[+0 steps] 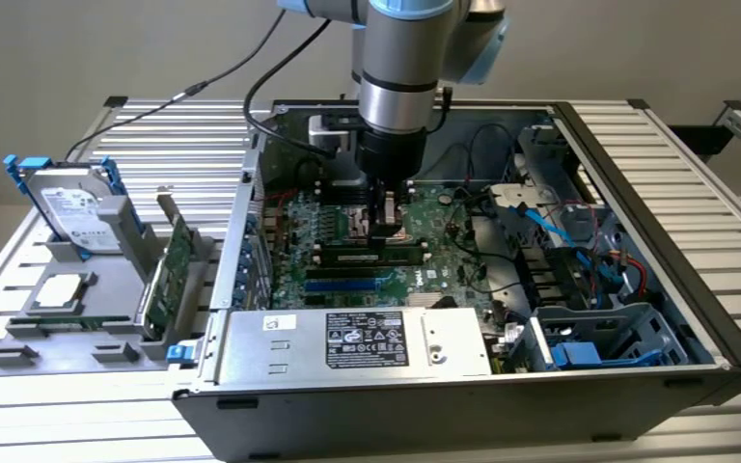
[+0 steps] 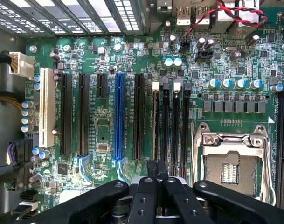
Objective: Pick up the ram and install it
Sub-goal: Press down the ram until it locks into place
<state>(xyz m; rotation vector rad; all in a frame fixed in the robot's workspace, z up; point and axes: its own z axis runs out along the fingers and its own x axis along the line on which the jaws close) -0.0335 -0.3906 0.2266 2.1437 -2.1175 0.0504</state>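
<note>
1. Exterior view: the open black computer case [image 1: 679, 318] lies on the slatted metal desk [image 1: 679, 154].
2. The long green ram stick with black chips [image 1: 370, 257] sits in the case's motherboard.
3. Just above the ram, the black fingers [image 1: 385, 204] are closed, gripping nothing.

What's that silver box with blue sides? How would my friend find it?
Find the big open computer case, then look to the exterior view's left at the grey holder on the table. The hard drive stands upright at its far end. It is the only silver box with blue rails; the green card beside it is thin, and the small silver chip lies flat.
</note>
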